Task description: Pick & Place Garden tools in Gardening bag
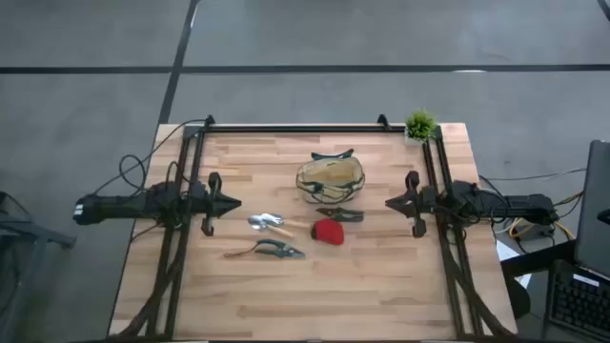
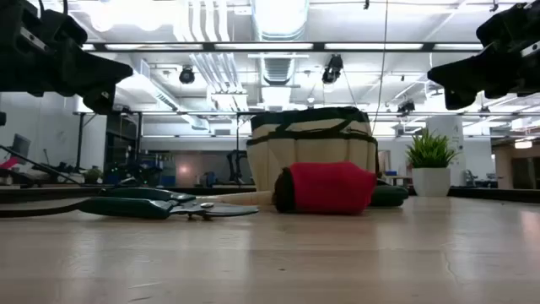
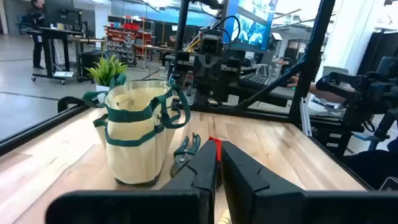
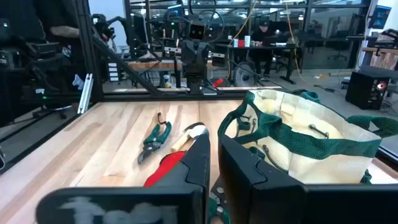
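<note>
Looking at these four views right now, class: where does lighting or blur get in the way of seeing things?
Low view: bright ceiling lights leave both arms as dark silhouettes; the red rounded item shows clearly. High view: even light, but the pruning shears look small and soft. Left wrist view: the left end effector sits close and blurred. Right wrist view: the gardening bag is clear.

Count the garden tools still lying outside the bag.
4. The trowel lies left of the red rounded item; the pruning shears lie below the trowel; a small dark hand tool lies just under the gardening bag. Anything inside the bag is hidden.
</note>
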### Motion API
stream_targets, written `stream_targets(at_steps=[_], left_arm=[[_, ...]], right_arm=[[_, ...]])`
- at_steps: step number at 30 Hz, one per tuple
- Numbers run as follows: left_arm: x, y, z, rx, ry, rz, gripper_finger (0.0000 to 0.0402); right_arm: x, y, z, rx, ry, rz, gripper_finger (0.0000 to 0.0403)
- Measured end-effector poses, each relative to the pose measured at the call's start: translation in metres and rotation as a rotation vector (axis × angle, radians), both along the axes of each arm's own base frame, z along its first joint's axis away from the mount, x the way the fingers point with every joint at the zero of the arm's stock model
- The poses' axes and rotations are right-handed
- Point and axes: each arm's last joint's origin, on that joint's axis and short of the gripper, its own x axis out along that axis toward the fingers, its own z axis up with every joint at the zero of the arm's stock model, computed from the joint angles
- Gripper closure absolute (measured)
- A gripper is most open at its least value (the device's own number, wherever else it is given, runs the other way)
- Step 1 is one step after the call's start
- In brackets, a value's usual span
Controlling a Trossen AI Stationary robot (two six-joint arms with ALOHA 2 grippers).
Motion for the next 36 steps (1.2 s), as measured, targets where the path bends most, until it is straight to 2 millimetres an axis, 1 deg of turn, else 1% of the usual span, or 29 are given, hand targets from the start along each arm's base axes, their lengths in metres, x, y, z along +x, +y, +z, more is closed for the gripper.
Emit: stream_targets(at_steps=[29, 36], left_arm=[[0.0, 0.0, 0.0, 0.0, 0.0, 0.0, 0.0376], [0.0, 0.0, 0.0001, 0.0, -0.001, 0.0, 0.0376]], right_arm=[[0.0, 0.0, 0.0, -0.002, 0.0, -0.001, 0.0374], [0.0, 0.0, 0.0, -0.075, 0.0, -0.001, 0.0374]])
